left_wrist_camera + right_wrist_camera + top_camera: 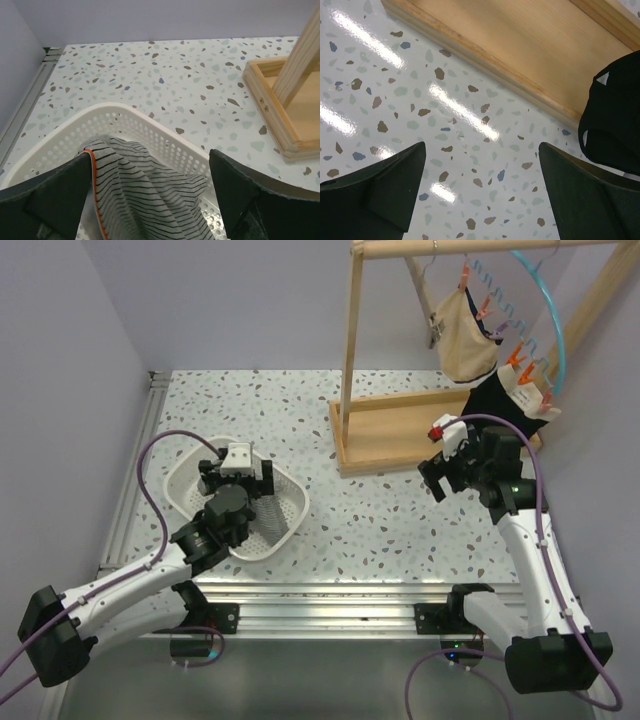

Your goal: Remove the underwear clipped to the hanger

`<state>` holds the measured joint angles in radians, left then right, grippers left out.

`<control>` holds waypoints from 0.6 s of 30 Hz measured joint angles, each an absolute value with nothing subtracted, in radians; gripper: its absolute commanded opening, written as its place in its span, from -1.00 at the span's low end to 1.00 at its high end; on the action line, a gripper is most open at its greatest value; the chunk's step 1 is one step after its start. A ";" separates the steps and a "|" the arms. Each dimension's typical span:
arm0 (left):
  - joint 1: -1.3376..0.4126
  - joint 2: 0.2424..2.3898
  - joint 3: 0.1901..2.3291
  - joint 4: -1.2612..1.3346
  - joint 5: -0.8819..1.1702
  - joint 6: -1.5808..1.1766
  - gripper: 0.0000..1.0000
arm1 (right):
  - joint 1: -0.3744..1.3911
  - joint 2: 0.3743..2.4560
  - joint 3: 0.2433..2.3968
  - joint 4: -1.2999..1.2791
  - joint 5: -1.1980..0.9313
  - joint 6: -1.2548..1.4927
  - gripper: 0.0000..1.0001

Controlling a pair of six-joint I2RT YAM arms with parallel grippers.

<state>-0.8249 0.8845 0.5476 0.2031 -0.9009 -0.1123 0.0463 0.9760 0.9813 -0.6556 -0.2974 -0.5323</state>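
Underwear, grey striped pair [130, 200]: lay heaped in the white basket [290, 490], an orange-trimmed edge running up beside one finger of the left claw; whether cloth and finger touched could not be told.
Underwear, beige pair [466, 335]: hung from the hanger [545, 315] at the far right corner of the counter, held by orange clips [515, 360] along its top edge.
Underwear, black pair [505, 400]: hung lower than the beige pair and nearer the right edge, its pale waistband up at the clips, its lower part over the near right corner of the rack's base.
Hanger: a light blue hoop ringed with clips, hooked on the top bar of the wooden rack [350, 340].
Rack: stood on a shallow wooden base [400, 430] at the far right of the counter.
Basket: perforated white plastic, sat by the near left part of the counter [400, 530], well apart from the rack.
Left claw [150, 185]: hung over the basket with its fingers wide apart, the striped cloth lying between them and nothing pinched.
Right claw [482, 190]: hovered above bare speckled counter just in front of the rack's base, fingers spread wide and holding nothing; the black pair hung close beside its right finger [585, 200], apart from it.
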 measured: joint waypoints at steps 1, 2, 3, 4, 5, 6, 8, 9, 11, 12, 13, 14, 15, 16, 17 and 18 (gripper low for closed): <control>-0.825 0.879 0.548 0.190 -0.880 -0.122 1.00 | 0.044 0.976 0.982 -0.665 -0.299 -0.538 0.97; -0.825 0.869 0.547 0.181 -0.851 -0.128 1.00 | 0.042 0.976 0.984 -0.675 -0.301 -0.543 0.97; -0.825 0.855 0.547 0.175 -0.823 -0.133 1.00 | 0.038 0.976 0.989 -0.692 -0.305 -0.550 0.97; -0.825 0.839 0.548 0.171 -0.795 -0.138 1.00 | 0.032 0.976 0.999 -0.714 -0.307 -0.558 0.97; -0.825 0.820 0.548 0.170 -0.761 -0.139 1.00 | 0.025 0.976 1.016 -0.739 -0.310 -0.567 0.97; -0.825 0.802 0.548 0.168 -0.731 -0.138 1.00 | 0.018 0.975 1.037 -0.762 -0.315 -0.575 0.97; -0.825 0.768 0.548 0.168 -0.660 -0.130 1.00 | -0.025 0.974 1.095 -0.801 -0.330 -0.590 0.97; -0.825 0.756 0.548 0.167 -0.630 -0.126 1.00 | -0.046 0.973 1.127 -0.817 -0.332 -0.597 0.97; -0.825 0.736 0.548 0.167 -0.576 -0.119 1.00 | -0.084 0.973 1.198 -0.850 -0.332 -0.608 0.97; -0.825 0.725 0.546 0.168 -0.543 -0.114 1.00 | -0.100 0.972 1.234 -0.867 -0.330 -0.611 0.97; -0.825 0.717 0.541 0.172 -0.518 -0.111 1.00 | -0.113 0.972 1.270 -0.882 -0.328 -0.613 0.97; -0.825 0.710 0.535 0.175 -0.501 -0.109 1.00 | -0.121 0.971 1.306 -0.895 -0.325 -0.613 0.96; -0.825 0.703 0.522 0.186 -0.483 -0.108 1.00 | -0.127 0.970 1.341 -0.906 -0.322 -0.612 0.96; -0.825 0.699 0.508 0.191 -0.469 -0.107 1.00 | -0.131 0.968 1.365 -0.912 -0.318 -0.609 0.96; -0.825 0.699 0.494 0.194 -0.456 -0.107 1.00 | -0.132 0.964 1.395 -0.917 -0.308 -0.604 0.96; -0.825 0.701 0.486 0.193 -0.446 -0.107 1.00 | -0.134 0.962 1.427 -0.924 -0.301 -0.596 0.95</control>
